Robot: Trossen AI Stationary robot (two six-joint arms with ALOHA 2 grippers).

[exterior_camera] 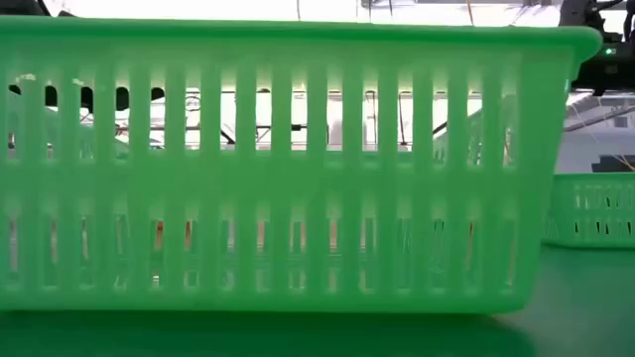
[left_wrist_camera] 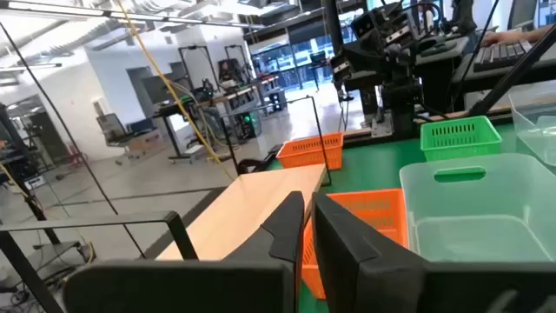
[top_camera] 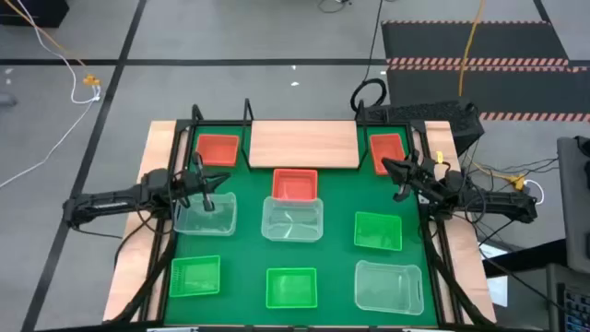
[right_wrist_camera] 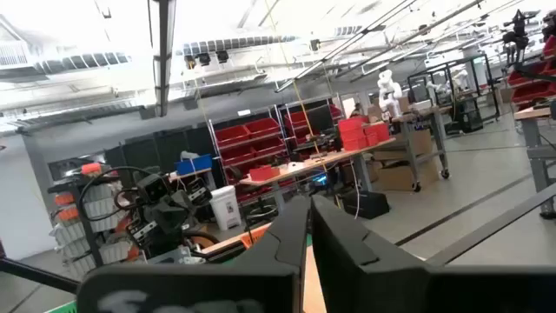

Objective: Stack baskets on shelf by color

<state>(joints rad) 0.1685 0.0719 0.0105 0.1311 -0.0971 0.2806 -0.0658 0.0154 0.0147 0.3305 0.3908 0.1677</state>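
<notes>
Red plastic baskets at each end of light-wood plank shelf (top_camera: 304,144): one (top_camera: 218,149) just beyond left pincer (top_camera: 208,187), one (top_camera: 386,148) just beyond right pincer (top_camera: 398,180). Third red basket (top_camera: 295,184) on green worktop mat (top_camera: 336,258), between both pincers. Clear see-through basket (top_camera: 205,213) directly under left pincer, fingers nearly shut, holding nothing. Right pincer likewise narrow and empty. Likely step: gathering reds into one stack. Next move calls for opening wide, then gripping a basket rim.
</notes>
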